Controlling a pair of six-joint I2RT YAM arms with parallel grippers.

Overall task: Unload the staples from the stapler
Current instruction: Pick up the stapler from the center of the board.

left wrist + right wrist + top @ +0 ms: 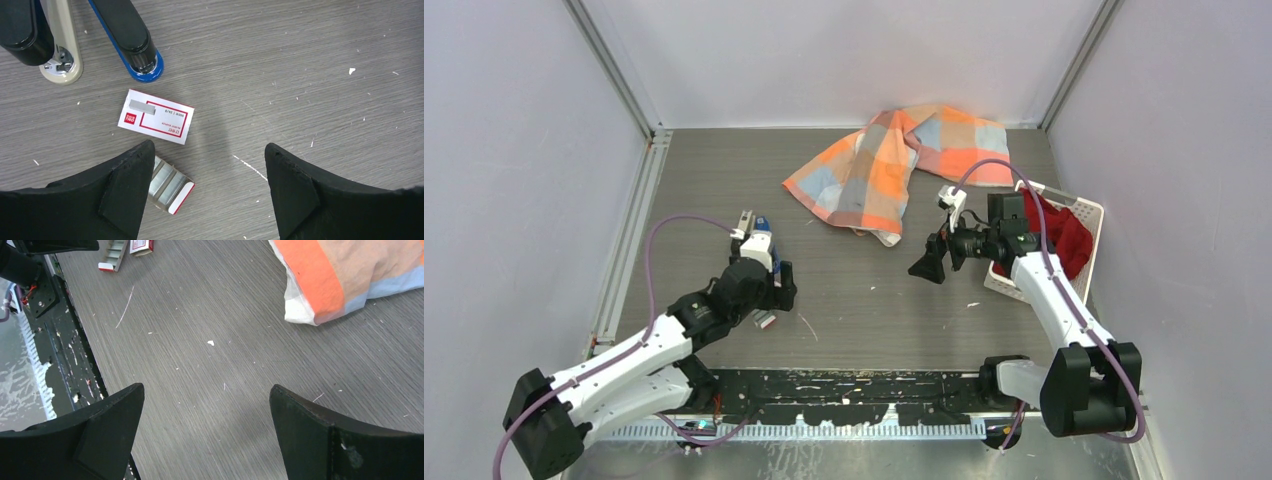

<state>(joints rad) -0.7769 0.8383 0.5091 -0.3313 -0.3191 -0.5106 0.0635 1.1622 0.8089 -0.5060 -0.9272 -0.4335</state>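
Note:
Two staplers lie at the table's left centre, one blue and one pale. In the left wrist view the blue one (146, 67) and the pale one lie side by side at the top left. A short grey strip of staples (142, 106) rests on a white-and-red box sleeve (165, 120). More staple strips (162, 177) lie in the box's inner tray beside my left finger. My left gripper (210, 160) is open and empty above the table, near the box; it also shows in the top view (774, 288). My right gripper (929, 265) is open and empty over bare table (207, 395).
A checked orange, blue and beige cloth (894, 165) lies at the back centre; its corner shows in the right wrist view (345, 275). A white basket (1092, 212) holding a red cloth (1064, 235) stands at the right. The black base rail (854, 385) runs along the near edge.

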